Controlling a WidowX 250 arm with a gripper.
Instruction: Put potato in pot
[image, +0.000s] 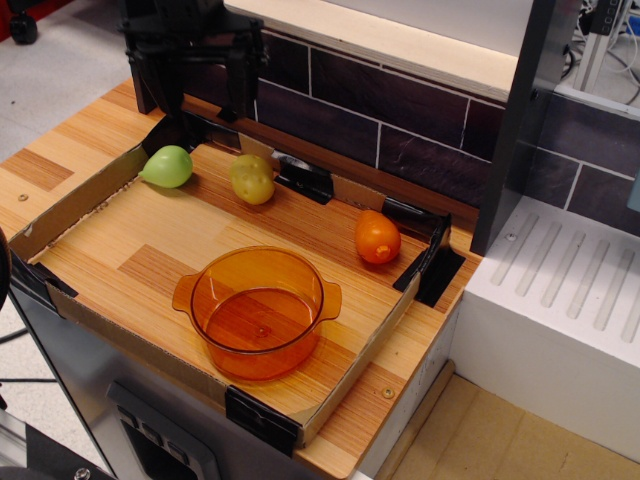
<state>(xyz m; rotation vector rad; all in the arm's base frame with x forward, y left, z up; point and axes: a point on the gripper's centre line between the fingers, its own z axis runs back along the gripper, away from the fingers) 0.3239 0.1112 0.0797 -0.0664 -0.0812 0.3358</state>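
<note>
Three toy foods and one pot sit inside the shallow cardboard tray (80, 205) that we see on the wooden bench (40, 165). Our end effector (205, 95) hangs at the upper left, dark and blocky, with two fingers pointing down and spread apart, nothing between them; it is released and holds nothing. One finger (172, 88) stands above the far left corner of the tray, the other above the back wall just behind the potato. We find the potato (252, 178) lying on the tray floor near the back wall, yellow-green and lumpy, below and slightly right of the end effector and not touched by it. A smooth light-green pear-shaped toy (167, 166) rests to its left in the far corner, apart from the potato. An orange rounded toy (377, 237) sits well to the right, near the right wall of the tray. The pot (257, 311) stands upright at the front of the tray, translucent orange, with two small side handles, and we see nothing inside it. It is well apart from the potato.
</note>
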